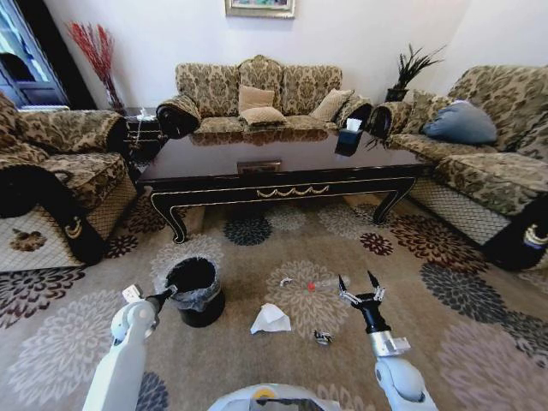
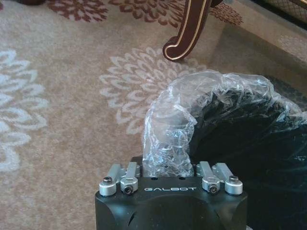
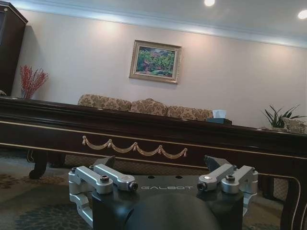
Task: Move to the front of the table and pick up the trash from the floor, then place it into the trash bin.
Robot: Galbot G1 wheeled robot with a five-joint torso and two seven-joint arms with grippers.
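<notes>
Left claw hidden behind trash bin liner

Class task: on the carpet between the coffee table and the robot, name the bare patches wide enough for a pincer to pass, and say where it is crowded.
Bare carpet lies between the table and the trash bin, and right of the open right pincer. It is crowded between bin and right pincer: white tissue, clear plastic piece, dark wrapper. The left pincer is at the bin's rim.

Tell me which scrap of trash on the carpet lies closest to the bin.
The crumpled white tissue. It lies just beside the bin, while the clear plastic piece and the dark wrapper lie farther off, toward the right hand.
</notes>
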